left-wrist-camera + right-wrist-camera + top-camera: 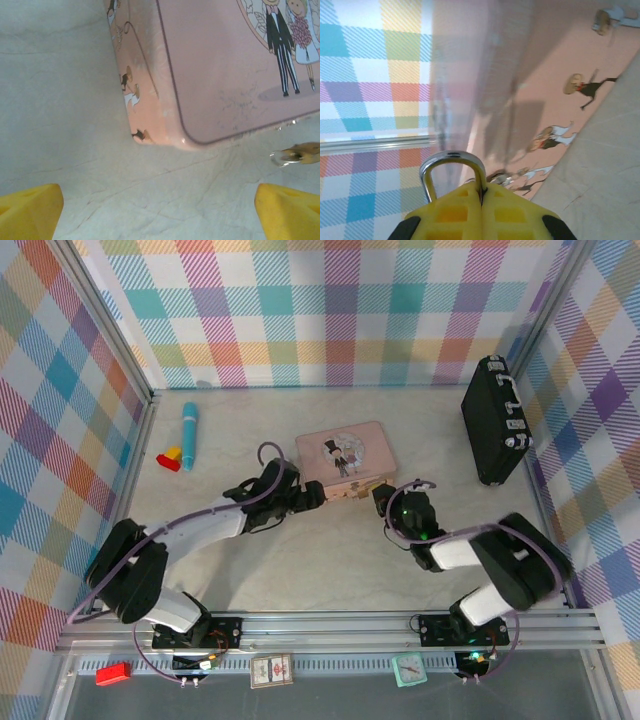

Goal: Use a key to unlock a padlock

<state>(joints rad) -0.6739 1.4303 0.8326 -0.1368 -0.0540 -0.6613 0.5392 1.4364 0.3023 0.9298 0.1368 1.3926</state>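
Currently the right end effector is clamping fully shut on the padlock. The silver shackle is sticking up from between the yellow fingers, and the brass body is sitting mostly buried in the grip. It is holding the padlock just beside the near wall of the pink tin; it is clearing the worktop. Both shackle legs are running down into the fingers, so latched or sprung cannot be told either. I am judging it as locked.

Meanwhile the left end effector is standing wide open with nothing between its fingers. It is hovering low by the tin's near corner and facing toward the padlock.

Progress, as a judgement: the padlock is being gripped and presented, so the holding half is looking done. The key is not sitting in either grip. Fetching it, lining it up with the keyhole, inserting it and turning it are all remaining.
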